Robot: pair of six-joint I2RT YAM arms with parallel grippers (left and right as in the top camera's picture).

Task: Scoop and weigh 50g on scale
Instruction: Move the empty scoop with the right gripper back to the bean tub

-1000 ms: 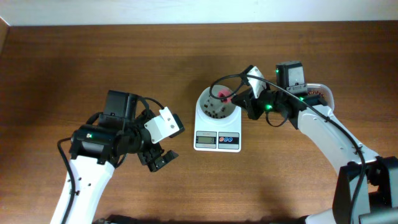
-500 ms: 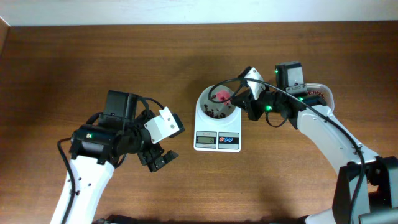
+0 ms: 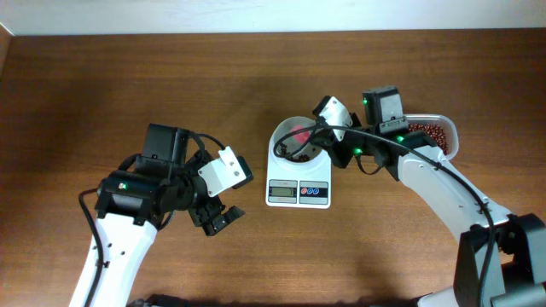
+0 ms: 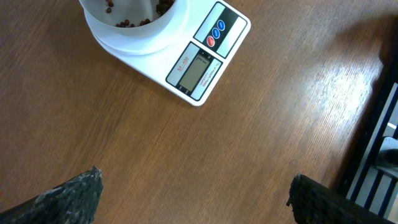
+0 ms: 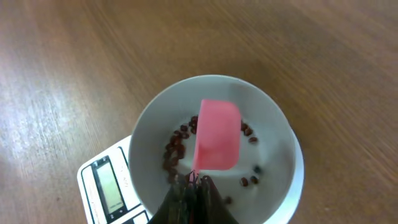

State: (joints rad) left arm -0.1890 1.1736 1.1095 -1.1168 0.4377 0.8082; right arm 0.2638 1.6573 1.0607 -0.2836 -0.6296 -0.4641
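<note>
The scale (image 3: 298, 189) sits mid-surface (image 3: 171, 77), and its bowl (image 5: 277, 134) holds a thin scatter of red beans (image 5: 174, 149). Our right end effector (image 5: 196, 183) is clamped on the handle of the pink scoop (image 5: 217, 134), which hangs over the bowl; we cannot tell whether it carries beans. We tip in small increments, stay centred inside the rim, avoid pressing the bowl, and read the display (image 4: 198, 67) between pours. Our left end effector (image 4: 196, 196) hangs spread wide near the scale, holding nothing
</note>
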